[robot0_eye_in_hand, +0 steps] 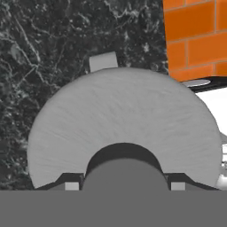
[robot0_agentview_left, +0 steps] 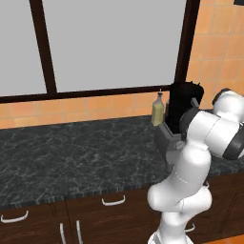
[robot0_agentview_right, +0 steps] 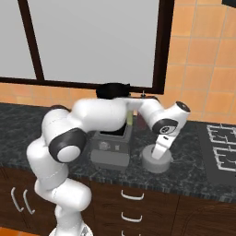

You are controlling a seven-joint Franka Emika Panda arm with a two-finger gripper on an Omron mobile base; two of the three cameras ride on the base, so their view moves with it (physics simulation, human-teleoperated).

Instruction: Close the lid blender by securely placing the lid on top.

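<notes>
Lid [robot0_agentview_right: 156,161] is seen held just above the dark marble counter [robot0_agentview_left: 71,152], just beside the blender [robot0_agentview_right: 110,138] on its stove side, towards the counter's front edge. Gripper [robot0_agentview_right: 159,154] is lowered straight onto it from above; in the hand view the finger tips [robot0_eye_in_hand: 71,184] are set either side of the raised centre knob [robot0_eye_in_hand: 124,170], jaws drawn together and clamped on it. Knob is judged the chosen hold because the disc itself is too wide to span. Lid is already lifted; its rim is clear of the counter. Blender jar stands open-topped near the back wall, a small yellowish bottle [robot0_agentview_left: 157,110] just beside it. Carry over jar and level seating are judged outstanding.
</notes>
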